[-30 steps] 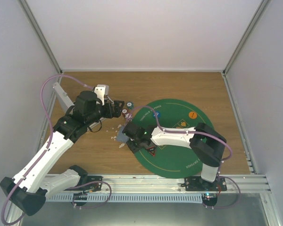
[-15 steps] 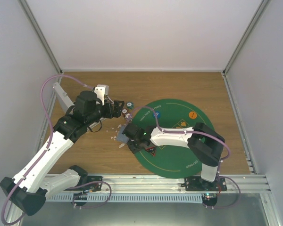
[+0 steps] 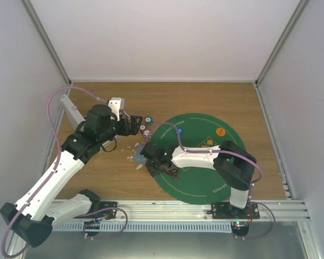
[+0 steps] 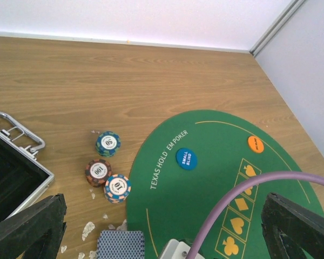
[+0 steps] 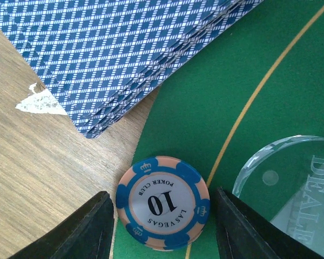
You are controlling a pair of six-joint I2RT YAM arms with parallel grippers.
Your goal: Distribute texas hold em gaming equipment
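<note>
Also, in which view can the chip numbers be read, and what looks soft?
Right wrist view: the 10 chip is sharp, the clear dealer button has pale lettering. Left wrist view: the 100 chip is legible, the purple cable near the lens soft-edged. Top view: light is even, but the chips are too small to read.

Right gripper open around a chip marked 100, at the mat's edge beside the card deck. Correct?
No: the chip that the open right gripper straddles is marked 10, not 100, as the right wrist view shows. It does lie at the mat's edge beside the card deck.
</note>
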